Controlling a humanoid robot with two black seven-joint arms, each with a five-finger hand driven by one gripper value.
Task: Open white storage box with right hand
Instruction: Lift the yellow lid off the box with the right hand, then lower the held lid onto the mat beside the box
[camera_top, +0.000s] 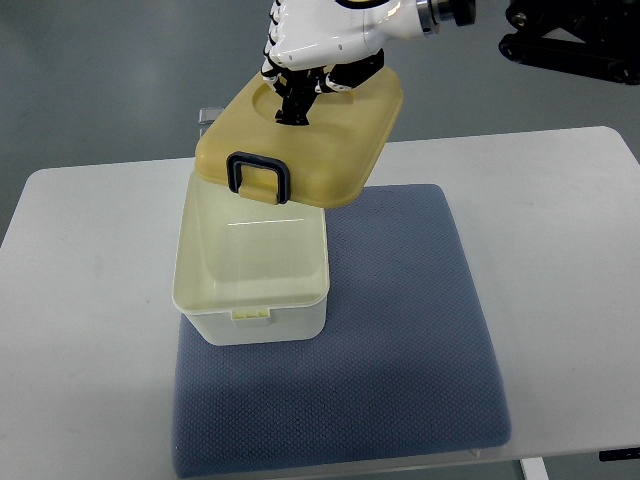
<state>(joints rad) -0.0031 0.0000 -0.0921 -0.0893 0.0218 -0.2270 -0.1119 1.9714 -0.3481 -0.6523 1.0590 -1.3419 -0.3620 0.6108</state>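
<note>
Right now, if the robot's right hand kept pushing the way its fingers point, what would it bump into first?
The right hand points down at the raised lid and its dark fingers already seem to touch it, so the lid comes first. The open white storage box sits beyond, though depth is hard to judge.

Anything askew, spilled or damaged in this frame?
Nothing spilled or damaged. The lid is lifted and tilted over the far end of the open box, held up by the right hand. The box looks empty and sits on the blue mat.
</note>
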